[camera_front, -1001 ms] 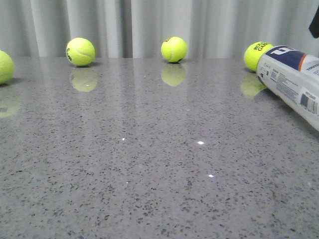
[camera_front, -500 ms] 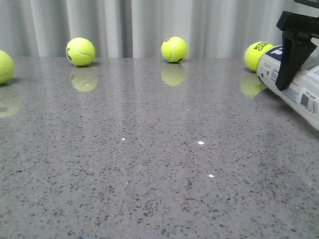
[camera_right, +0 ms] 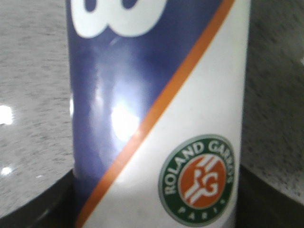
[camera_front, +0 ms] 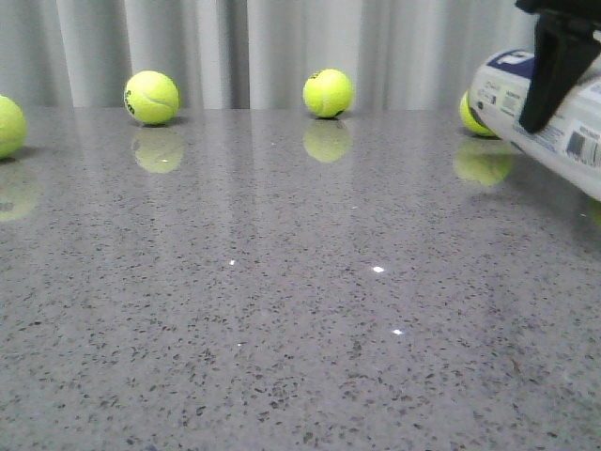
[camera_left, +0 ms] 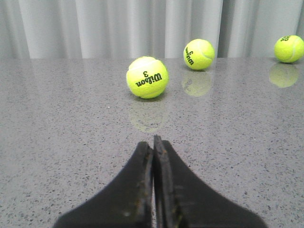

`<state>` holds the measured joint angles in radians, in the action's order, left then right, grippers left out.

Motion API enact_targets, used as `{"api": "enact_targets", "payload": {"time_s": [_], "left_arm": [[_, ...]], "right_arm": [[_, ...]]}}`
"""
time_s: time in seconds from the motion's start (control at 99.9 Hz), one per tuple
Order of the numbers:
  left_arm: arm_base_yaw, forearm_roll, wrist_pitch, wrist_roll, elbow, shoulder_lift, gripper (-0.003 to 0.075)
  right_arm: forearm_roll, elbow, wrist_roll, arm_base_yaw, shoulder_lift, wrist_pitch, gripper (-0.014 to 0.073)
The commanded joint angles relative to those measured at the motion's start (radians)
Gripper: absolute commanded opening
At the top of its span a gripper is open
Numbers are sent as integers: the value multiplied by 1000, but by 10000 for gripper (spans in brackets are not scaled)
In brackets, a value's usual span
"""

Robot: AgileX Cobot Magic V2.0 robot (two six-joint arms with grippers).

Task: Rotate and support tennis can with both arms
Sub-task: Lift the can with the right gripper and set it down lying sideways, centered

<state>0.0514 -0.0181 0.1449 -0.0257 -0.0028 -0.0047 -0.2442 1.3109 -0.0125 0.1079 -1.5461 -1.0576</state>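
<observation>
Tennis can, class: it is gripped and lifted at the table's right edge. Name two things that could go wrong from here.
1. The tennis can is tilted and held only by the right gripper; the smooth tube might slip or swing.
2. Its far end hangs just in front of a tennis ball, so rotating it could knock the ball away.
The left gripper, shut, gives no support yet.

Tennis can [camera_front: 554, 117] cut off at right edge; ball [camera_front: 472, 113] half hidden.

Can lifted by right arm
Right gripper [camera_front: 556, 70] came down and clamped the tennis can [camera_front: 526, 103], raised its far end off the table [camera_front: 282, 282], partly hiding the rightmost ball [camera_front: 470, 115].
</observation>
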Motion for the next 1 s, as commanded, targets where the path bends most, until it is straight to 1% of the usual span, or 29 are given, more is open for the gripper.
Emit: {"api": "enact_targets", "payload": {"time_s": [0.0, 0.13, 0.25, 0.39, 0.51, 0.68, 0.77, 0.86, 0.991], "left_arm": [[-2, -8, -79, 9, 47, -38, -21], [-2, -8, -79, 9, 47, -38, -21], [-2, -8, -79, 9, 47, -38, -21], [-2, -8, -79, 9, 47, -38, -21], [-2, -8, -79, 9, 47, -38, -21], [-2, -8, -79, 9, 47, -38, -21], [-2, -8, -79, 9, 47, -38, -21], [-2, -8, -79, 9, 47, -38, -21], [-2, -8, -79, 9, 47, -38, -21]], "right_arm": [[-21, 88, -70, 38, 35, -24, 300], [-21, 183, -158, 116, 9, -62, 300], [-21, 255, -293, 193, -43, -110, 300], [-21, 296, -514, 268, -96, -119, 300], [-21, 296, -749, 317, -122, -119, 300], [-21, 296, -988, 363, -156, -125, 300], [-21, 296, -1062, 375, -177, -142, 300], [-21, 296, -1104, 376, -201, -159, 300], [-21, 296, -1115, 376, -229, -168, 300]]}}
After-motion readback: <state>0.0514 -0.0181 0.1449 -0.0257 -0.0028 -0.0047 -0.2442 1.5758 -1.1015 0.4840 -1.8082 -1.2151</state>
